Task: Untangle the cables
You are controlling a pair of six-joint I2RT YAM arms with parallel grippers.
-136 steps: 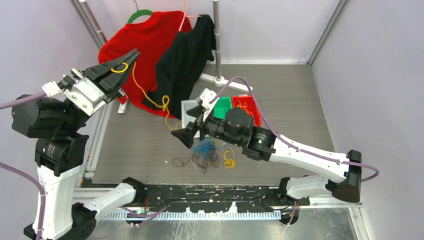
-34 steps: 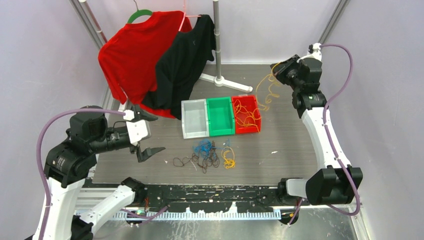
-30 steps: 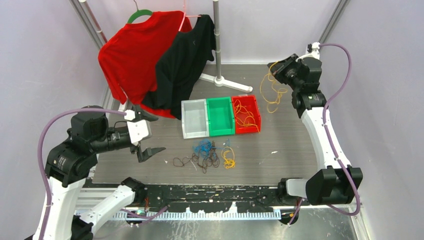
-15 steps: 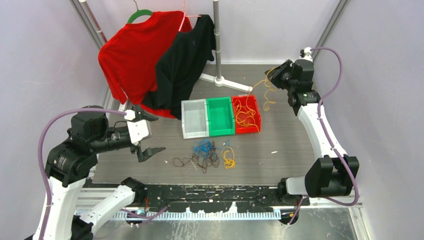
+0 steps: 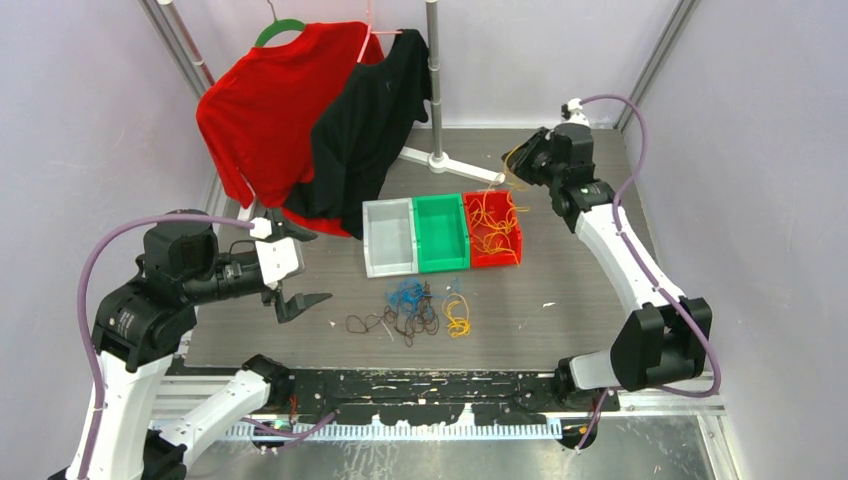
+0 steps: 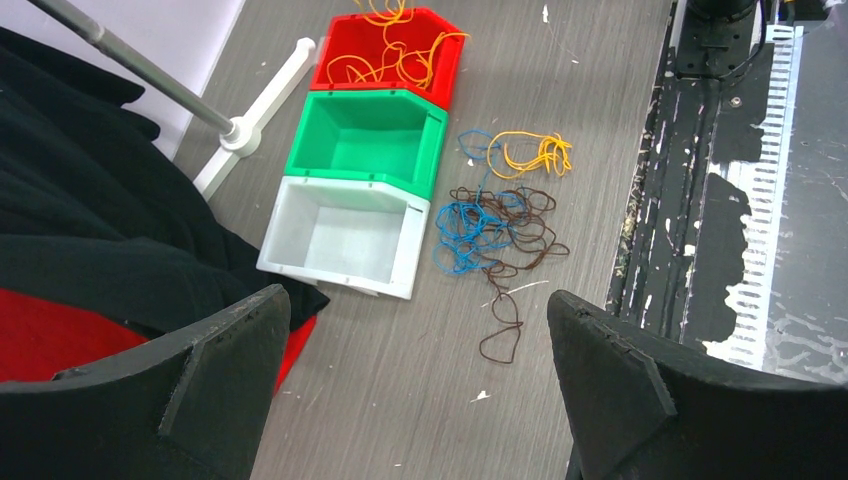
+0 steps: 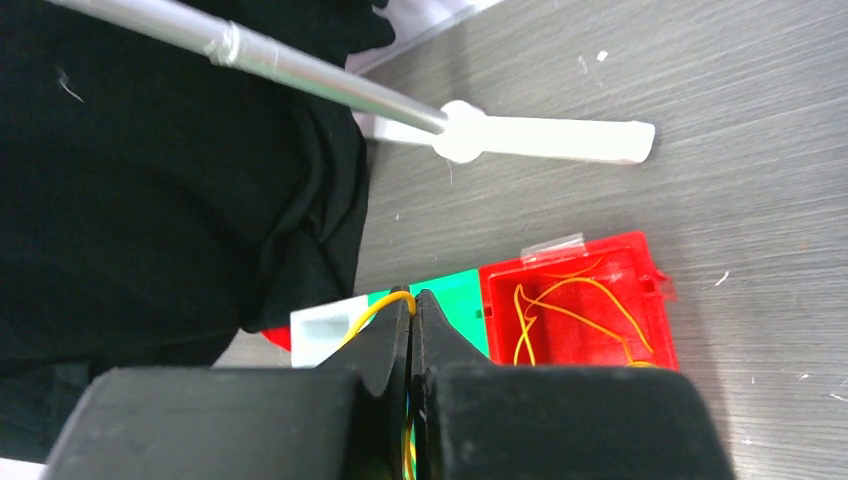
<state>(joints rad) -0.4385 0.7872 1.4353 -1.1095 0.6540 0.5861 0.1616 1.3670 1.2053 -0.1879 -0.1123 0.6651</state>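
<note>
Your right claw [image 5: 513, 165] hung over the far end of the red bin [image 5: 495, 261], jaws pinched flat together on a yellow-orange cable [image 5: 488, 218]. The strand looped out of the fingertips and dropped into a loose heap of the same colour in that bin. Next to it, the green bin [image 5: 440, 262] and the white bin [image 5: 388, 268] stood in a touching row, both with nothing in them.

Over on the left side of the desk [image 5: 590, 270], your left claw [image 5: 300, 267] hovered with its jaws spread wide, gripping nothing.

Just in front of the bins lay the knot: a blue cable [image 6: 462, 230] snarled into a dark brown cable [image 6: 520, 240]. A small yellow-orange bunch [image 6: 525, 153] lay at their right edge, below the red bin, and whether it touched them I couldn't tell.
</note>
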